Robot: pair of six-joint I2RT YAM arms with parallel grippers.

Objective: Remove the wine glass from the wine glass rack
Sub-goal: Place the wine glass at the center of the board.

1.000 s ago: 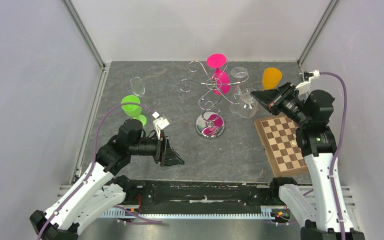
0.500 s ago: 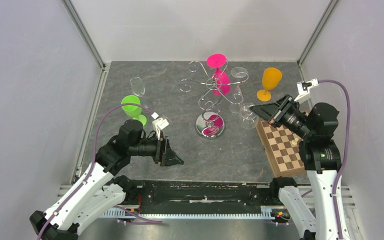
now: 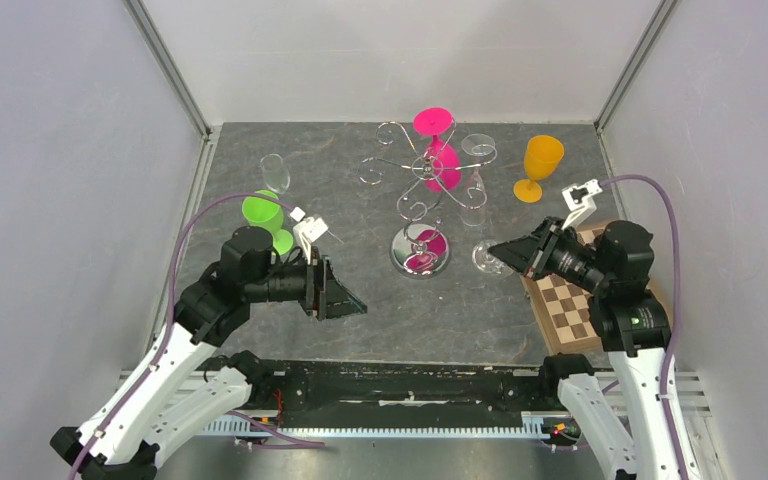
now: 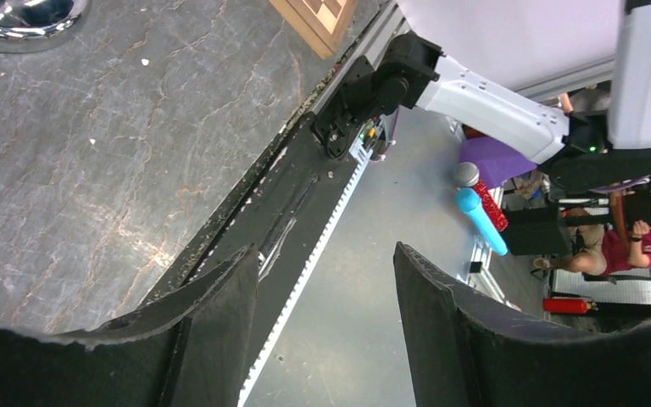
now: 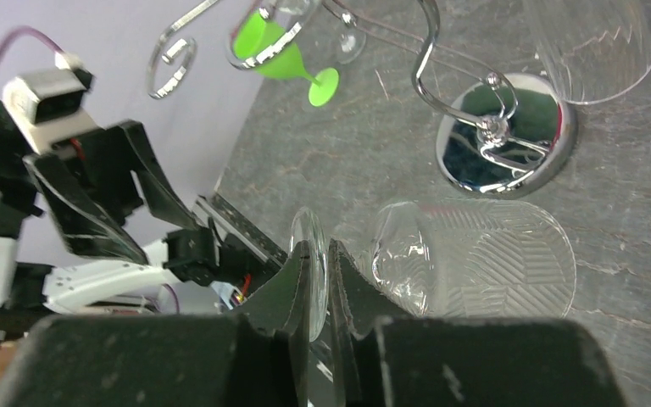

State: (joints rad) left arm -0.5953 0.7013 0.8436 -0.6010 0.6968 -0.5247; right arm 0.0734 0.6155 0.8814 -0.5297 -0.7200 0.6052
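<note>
Table (image 3: 460,300) seen from high behind, left wrist aimed at its near edge, right wrist close-in, wine glass rack (image 3: 420,250) base shared.

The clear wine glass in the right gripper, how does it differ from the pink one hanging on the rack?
The clear glass is see-through with a ribbed pattern; the pink glass is bright pink. The clear glass is off the rack, pinched by its foot in the right gripper; the pink glass hangs from the rack's arms, foot up. Both are stemmed wine glasses.
</note>
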